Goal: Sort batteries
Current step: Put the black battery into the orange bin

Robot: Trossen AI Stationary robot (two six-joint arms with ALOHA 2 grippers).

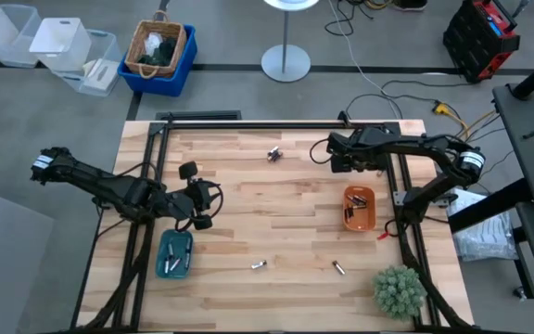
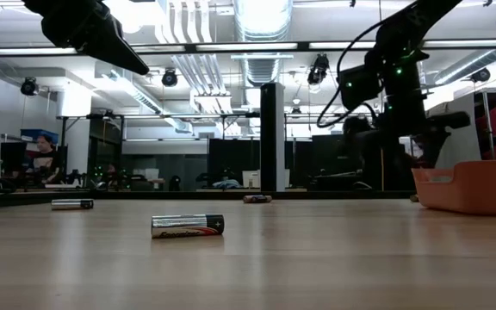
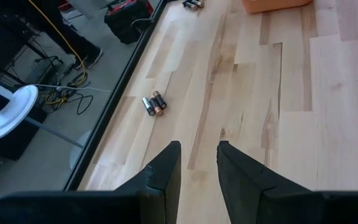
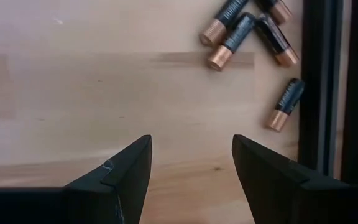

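Loose batteries lie on the wooden table: a small cluster near the far edge, also in the left wrist view, and two single ones toward the near edge. More batteries lie in the teal tray and the orange tray. My left gripper hovers open beside the teal tray's far end, holding nothing. My right gripper hovers open at the far right. Several batteries lie on the wood just ahead of its fingers, beside a black rail.
A green plant stands at the near right corner. Black frame rails run along the table's left, right and far sides. In the low view, one battery lies close to the camera and another lies farther back.
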